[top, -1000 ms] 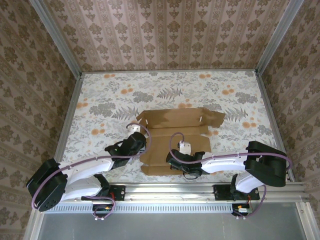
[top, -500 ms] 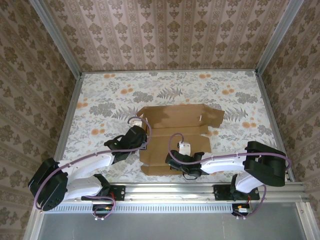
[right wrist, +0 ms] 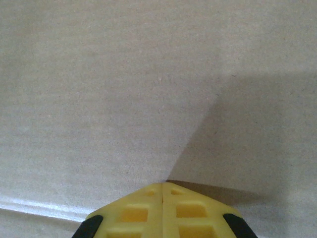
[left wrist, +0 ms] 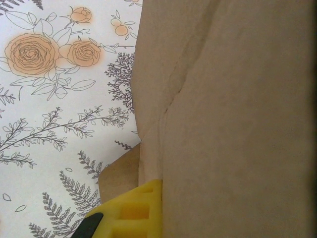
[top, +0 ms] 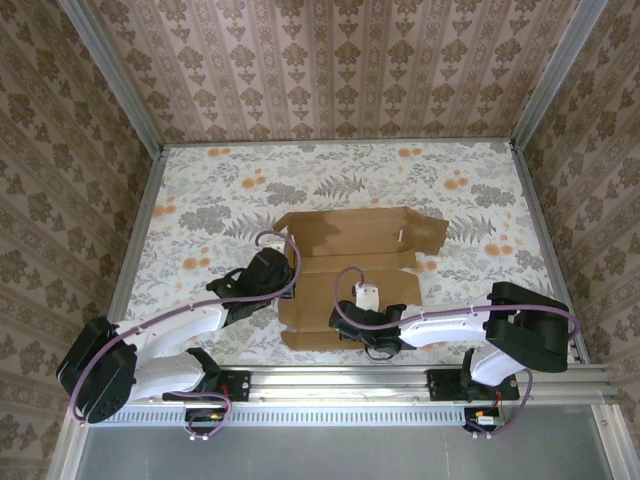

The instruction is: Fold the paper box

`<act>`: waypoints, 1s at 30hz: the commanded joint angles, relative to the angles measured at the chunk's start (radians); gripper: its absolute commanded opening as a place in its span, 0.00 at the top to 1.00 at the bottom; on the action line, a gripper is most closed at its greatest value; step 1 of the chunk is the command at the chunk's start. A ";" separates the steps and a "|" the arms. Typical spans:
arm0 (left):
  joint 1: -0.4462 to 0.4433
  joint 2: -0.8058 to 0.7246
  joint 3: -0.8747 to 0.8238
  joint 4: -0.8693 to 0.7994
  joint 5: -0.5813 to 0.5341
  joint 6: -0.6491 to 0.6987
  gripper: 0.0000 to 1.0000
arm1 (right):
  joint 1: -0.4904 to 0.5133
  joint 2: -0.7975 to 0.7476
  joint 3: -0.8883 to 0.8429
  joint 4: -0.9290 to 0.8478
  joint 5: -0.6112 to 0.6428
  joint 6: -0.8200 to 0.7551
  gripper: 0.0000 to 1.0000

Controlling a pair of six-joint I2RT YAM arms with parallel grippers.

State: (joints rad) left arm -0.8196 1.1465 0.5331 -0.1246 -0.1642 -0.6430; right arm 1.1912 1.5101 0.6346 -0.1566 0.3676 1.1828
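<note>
The paper box [top: 350, 262] is a brown die-cut cardboard sheet lying mostly flat in the middle of the table. My left gripper [top: 284, 283] is shut at the box's left edge. In the left wrist view a raised cardboard flap [left wrist: 233, 124] leans across it, so one yellow finger [left wrist: 130, 210] shows and the other is hidden. My right gripper [top: 340, 322] is shut, and its joined yellow fingertips [right wrist: 148, 191] press down on the near cardboard panel [right wrist: 124, 89]. My left gripper holds the raised flap.
The table carries a floral cloth [top: 200, 200], also seen beside the flap [left wrist: 49, 99]. Patterned walls [top: 330, 60] close in the back and both sides. A metal rail [top: 400, 380] with the arm bases runs along the near edge.
My left gripper has barely moved at the box's left edge, and the left side flap looks about the same. The right gripper has stayed pressed on the near panel.
</note>
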 commanded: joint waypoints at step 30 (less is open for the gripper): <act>0.087 0.120 -0.047 0.065 0.161 0.328 1.00 | -0.202 -0.278 0.289 -0.287 -0.377 -0.593 0.77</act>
State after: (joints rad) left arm -0.7399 1.2312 0.5247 0.0242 -0.0704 -0.3546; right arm 1.0317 1.2739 0.8284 -0.3065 0.0898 0.7219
